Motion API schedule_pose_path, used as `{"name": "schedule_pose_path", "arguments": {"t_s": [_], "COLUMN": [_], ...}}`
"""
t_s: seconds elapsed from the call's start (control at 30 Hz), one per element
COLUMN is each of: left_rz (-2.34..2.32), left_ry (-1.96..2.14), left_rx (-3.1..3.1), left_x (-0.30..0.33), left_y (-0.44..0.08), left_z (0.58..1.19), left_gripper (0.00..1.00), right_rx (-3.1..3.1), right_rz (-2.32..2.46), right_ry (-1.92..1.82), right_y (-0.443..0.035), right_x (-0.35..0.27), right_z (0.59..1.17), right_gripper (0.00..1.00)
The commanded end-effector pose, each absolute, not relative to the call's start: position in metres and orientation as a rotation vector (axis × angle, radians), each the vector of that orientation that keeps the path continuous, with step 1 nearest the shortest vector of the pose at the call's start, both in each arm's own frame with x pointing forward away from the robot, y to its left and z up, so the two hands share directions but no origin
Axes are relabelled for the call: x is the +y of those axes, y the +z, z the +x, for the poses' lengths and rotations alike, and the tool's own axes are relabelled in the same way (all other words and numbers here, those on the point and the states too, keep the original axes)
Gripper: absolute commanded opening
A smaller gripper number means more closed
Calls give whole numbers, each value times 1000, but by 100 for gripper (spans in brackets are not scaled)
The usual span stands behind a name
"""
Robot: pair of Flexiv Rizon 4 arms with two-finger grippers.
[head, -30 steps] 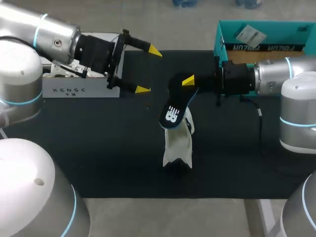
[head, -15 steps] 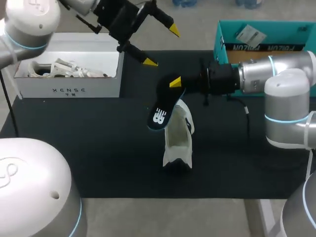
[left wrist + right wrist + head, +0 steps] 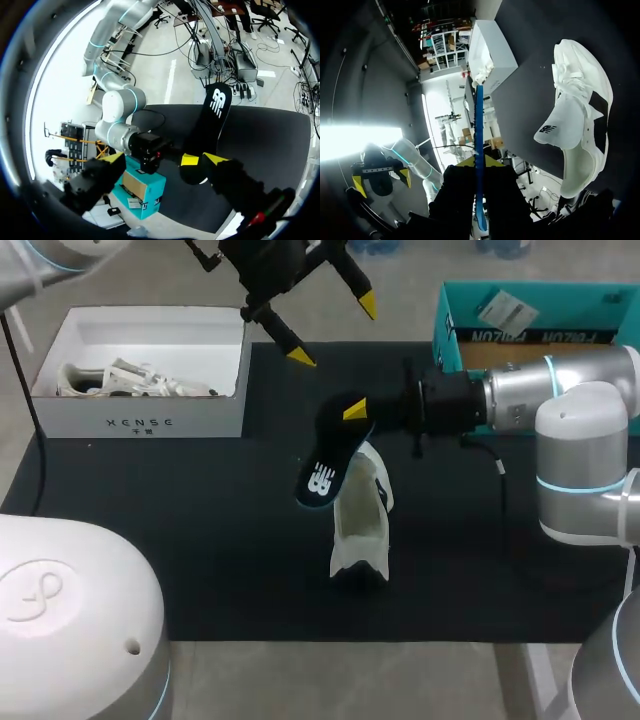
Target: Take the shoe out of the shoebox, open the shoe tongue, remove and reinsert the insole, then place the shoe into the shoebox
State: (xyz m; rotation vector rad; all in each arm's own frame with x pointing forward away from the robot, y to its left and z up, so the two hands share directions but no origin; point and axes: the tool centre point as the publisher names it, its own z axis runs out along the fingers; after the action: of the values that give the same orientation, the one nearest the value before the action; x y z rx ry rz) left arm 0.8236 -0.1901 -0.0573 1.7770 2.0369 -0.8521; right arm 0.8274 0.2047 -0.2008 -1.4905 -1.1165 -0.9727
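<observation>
Over the middle of the desk (image 3: 200,540), the right pincer (image 3: 352,412) (image 3: 478,161) is pinched on one end of the dark insole (image 3: 325,465) (image 3: 212,120). Its yellow tips press the insole's two faces. In the right wrist view the insole (image 3: 478,135) shows edge-on as a thin blue line running out from between those tips. It hangs slanting down from the pincer, with its free end to the left of the white shoe (image 3: 360,520) (image 3: 575,115). Whether the two touch cannot be told. The shoe rests on the desk's black cover, outside both boxes, with its tongue pulled open.

The left pincer (image 3: 334,331) (image 3: 165,159) is held high above the far edge of the desk, beside the white box (image 3: 140,420) (image 3: 492,55). Its fingers are spread wide and hold nothing. In its wrist view the right pincer and the insole lie ahead of it.

The white box sits at the desk's left and holds a white, tangled object (image 3: 130,380) that is too unclear to name. The teal shoebox (image 3: 445,320) (image 3: 145,192) stands at the far right, behind the right arm. It is open, with a white card (image 3: 507,310) inside.
</observation>
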Motion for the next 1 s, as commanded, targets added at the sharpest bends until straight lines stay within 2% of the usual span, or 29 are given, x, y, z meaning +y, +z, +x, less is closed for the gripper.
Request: {"name": "schedule_pose_path", "arguments": {"t_s": [0.03,0.47,1.0], "left_rz": [1795,2269,2268], "left_ry": [-836,-310,-260], "left_rx": [2051,1856,2006], "left_x": [-191,-187,-153], "left_y": [-56,-64,-69], "left_z": [825,867,893], "left_gripper": [100,100,100], "right_rx": [-1118,-1118,-1118], "right_rz": [-1493,-1493,-1493], "right_ry": [-972,-972,-972], "right_y": [-201,-201,-201], "right_x": [206,206,206], "right_z": [827,827,827], "right_gripper": [0,0,0]}}
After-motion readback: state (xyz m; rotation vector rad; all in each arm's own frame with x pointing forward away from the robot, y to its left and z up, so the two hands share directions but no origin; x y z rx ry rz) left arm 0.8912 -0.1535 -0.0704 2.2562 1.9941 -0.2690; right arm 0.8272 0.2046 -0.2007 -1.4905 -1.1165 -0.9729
